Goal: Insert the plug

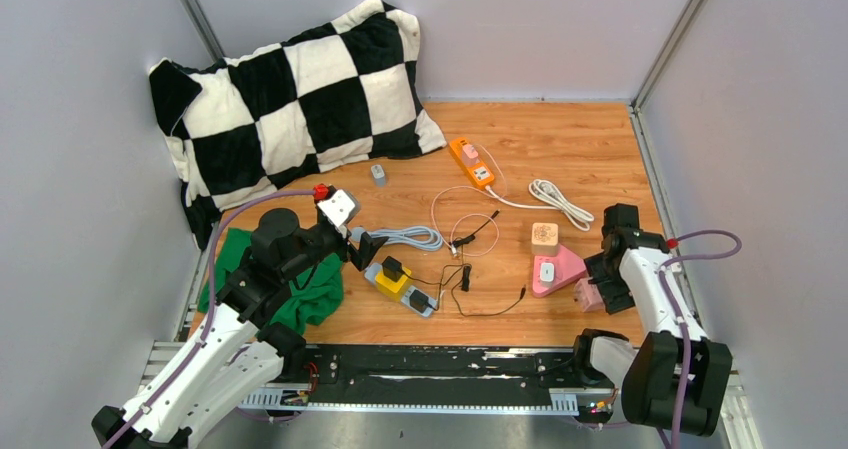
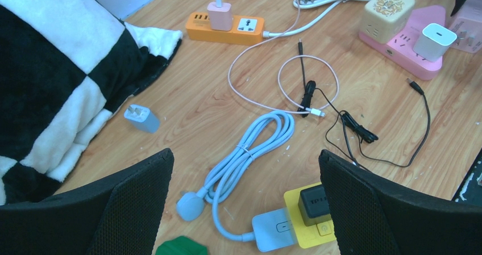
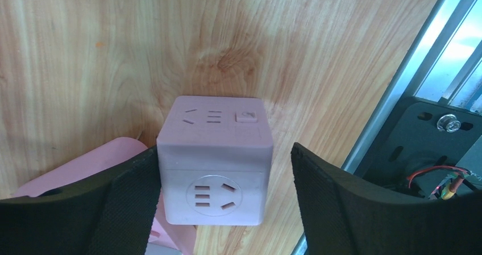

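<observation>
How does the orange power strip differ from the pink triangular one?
The orange strip is a straight bar; the pink strip is triangular. The orange strip carries one pink charger; the pink strip carries a cream cube and a white charger. Both lie flat on the wooden table.

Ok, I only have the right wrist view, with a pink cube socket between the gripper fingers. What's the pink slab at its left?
Observer: A pink triangular power strip with a white charger plugged into it.
Operator: Anything else by it?
Observer: A beige cube adapter stands at its far end.
Operator: And the left arm?
Observer: The left gripper is open, beside a yellow and blue power strip that carries a black adapter.
</observation>
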